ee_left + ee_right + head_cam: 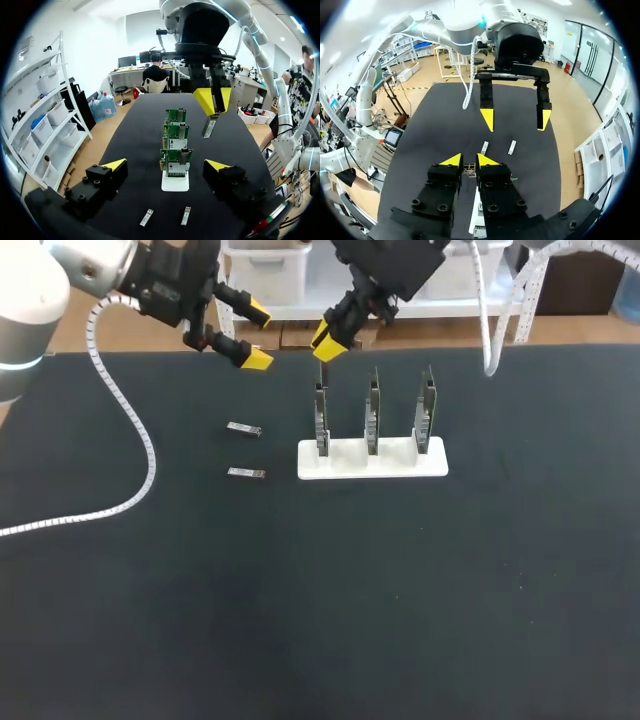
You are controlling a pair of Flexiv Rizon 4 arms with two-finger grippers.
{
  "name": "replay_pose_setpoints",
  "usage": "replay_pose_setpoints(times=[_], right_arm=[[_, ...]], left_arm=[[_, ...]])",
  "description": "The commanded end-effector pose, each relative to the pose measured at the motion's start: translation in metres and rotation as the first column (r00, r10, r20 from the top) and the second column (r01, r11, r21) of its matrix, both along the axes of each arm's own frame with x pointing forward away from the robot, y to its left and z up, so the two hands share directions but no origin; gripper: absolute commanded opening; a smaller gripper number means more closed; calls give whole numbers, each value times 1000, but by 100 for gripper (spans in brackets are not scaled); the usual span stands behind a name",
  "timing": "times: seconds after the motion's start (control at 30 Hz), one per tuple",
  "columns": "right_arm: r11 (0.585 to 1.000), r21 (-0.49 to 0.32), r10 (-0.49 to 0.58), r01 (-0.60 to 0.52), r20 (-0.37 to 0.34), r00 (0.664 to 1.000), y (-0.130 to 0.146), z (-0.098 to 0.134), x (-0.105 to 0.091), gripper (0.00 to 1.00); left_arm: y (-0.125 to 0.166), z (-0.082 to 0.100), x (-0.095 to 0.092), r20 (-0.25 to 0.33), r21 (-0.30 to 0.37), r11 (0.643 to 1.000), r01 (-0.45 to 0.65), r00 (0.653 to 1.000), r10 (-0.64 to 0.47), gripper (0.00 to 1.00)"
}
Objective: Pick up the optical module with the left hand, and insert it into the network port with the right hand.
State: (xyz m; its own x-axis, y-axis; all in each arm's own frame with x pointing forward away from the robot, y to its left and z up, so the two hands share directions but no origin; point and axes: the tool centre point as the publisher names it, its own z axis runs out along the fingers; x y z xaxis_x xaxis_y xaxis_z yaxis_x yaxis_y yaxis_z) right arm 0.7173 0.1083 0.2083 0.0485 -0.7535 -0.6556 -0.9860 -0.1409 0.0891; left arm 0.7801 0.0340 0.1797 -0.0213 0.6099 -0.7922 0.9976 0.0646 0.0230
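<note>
The right gripper (pixel 330 340) is clamped on the optical module (pixel 323 373), its two yellow tips drawn close together with the module pinched between them. The module is a slim, flat, silver-grey metal bar, longer than it is wide. It hangs nearly upright below the fingertips, and a darker section shows at its lower end in the left wrist view. From the head view its lower end sits over the top of the leftmost of three green network cards (pixel 321 425), which stand upright in a row in a white stand (pixel 395 462) on the black table (pixel 320 620). In the left wrist view the module hangs to one side of the card row, near the height of the card tops and apart from them. The right wrist view shows only a short stub of the module between the tips, with the stand beneath. The left gripper (pixel 258 336) hovers above the table to the left of the stand, with its fingers spread wide and nothing between them. Two loose modules (pixel 244 429) of the same silver, bar-like look lie flat on the table between the left gripper and the stand. They lie one nearer the robot than the other, well apart from each other and touching neither gripper.
</note>
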Motion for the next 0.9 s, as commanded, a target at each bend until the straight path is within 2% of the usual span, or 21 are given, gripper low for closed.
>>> replay_pose_setpoints(times=[0.03,0.7,0.9], right_arm=[[1000,15,5,-4,-13,1000,0,-4,8,0],[999,41,-3,5,-42,999,4,-25,21,0],[999,45,-11,13,-30,999,3,-23,27,0]], left_arm=[[0,1,1,-4,6,1000,0,1000,0,100],[0,1,1,-4,6,1000,0,1000,0,100],[0,1,1,-4,6,1000,0,1000,0,100]])
